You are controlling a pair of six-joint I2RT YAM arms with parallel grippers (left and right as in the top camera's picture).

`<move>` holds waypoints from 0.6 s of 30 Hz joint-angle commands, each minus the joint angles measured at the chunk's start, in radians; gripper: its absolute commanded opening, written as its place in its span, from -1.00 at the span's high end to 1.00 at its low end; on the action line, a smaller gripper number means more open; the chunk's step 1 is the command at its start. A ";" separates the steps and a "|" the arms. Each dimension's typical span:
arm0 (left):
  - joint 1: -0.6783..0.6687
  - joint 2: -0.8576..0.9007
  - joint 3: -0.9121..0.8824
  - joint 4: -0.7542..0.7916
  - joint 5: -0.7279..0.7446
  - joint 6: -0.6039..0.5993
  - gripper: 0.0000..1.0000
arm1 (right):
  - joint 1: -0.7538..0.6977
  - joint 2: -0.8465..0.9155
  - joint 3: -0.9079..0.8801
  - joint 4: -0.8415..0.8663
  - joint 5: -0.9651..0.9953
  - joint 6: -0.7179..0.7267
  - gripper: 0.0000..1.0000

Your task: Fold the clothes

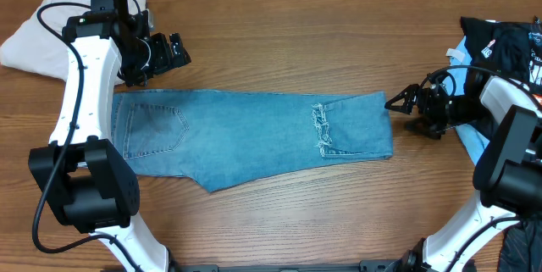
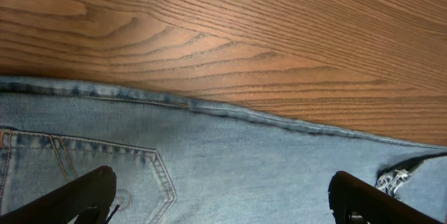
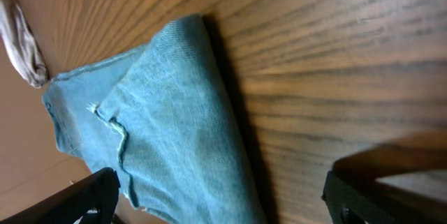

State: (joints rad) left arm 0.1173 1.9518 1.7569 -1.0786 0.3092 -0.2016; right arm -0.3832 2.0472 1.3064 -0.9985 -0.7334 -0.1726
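Observation:
The clothes, a pair of light blue denim jeans (image 1: pixel 246 132), lie flat along the table, waist end left and leg hems right. A stitched back pocket (image 1: pixel 165 128) and a frayed leg hem, folded back, face up. My left gripper (image 1: pixel 176 52) hovers open just beyond the far edge of the waist end. In the left wrist view that gripper (image 2: pixel 223 199) is above the denim (image 2: pixel 244 161) near the pocket stitching, with nothing between its fingers. My right gripper (image 1: pixel 401 111) stands open at the hem end. In the right wrist view it (image 3: pixel 223 199) faces the folded hem (image 3: pixel 174 112).
A beige garment (image 1: pixel 34 39) lies bunched at the back left behind the left arm, and it also shows as beige cloth (image 3: pixel 17 42) in the right wrist view. A black printed garment with pale blue cloth (image 1: pixel 508 39) sits at the right edge. Bare wooden table (image 1: pixel 279 43) surrounds the jeans.

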 commanded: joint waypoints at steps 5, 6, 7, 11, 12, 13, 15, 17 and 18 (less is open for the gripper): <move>-0.008 0.010 0.017 0.001 -0.005 0.022 -1.00 | 0.054 0.013 -0.114 0.080 -0.055 -0.010 -0.95; -0.008 0.010 0.017 0.002 -0.005 0.022 -1.00 | 0.064 0.013 -0.127 0.091 -0.054 -0.002 -0.95; -0.008 0.010 0.017 0.002 -0.005 0.022 -0.99 | 0.082 0.013 -0.150 0.116 -0.054 0.029 -0.93; -0.008 0.010 0.017 0.000 -0.006 0.022 -0.99 | 0.101 0.013 -0.168 0.154 -0.053 0.096 -0.65; -0.008 0.010 0.017 0.001 -0.005 0.022 -0.99 | 0.101 0.013 -0.168 0.157 -0.054 0.103 -0.50; -0.008 0.010 0.017 0.001 -0.005 0.022 -1.00 | 0.101 0.013 -0.168 0.161 -0.053 0.119 -0.33; -0.008 0.010 0.017 0.001 -0.006 0.022 -1.00 | 0.101 0.013 -0.168 0.166 -0.049 0.143 -0.04; -0.008 0.010 0.017 0.001 -0.006 0.022 -1.00 | 0.100 0.013 -0.168 0.172 -0.046 0.160 0.23; -0.008 0.010 0.017 0.001 -0.006 0.022 -1.00 | 0.100 0.013 -0.167 0.175 -0.046 0.170 0.37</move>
State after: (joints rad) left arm 0.1173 1.9518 1.7569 -1.0775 0.3092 -0.2016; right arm -0.2935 2.0369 1.1561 -0.8284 -0.8181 -0.0555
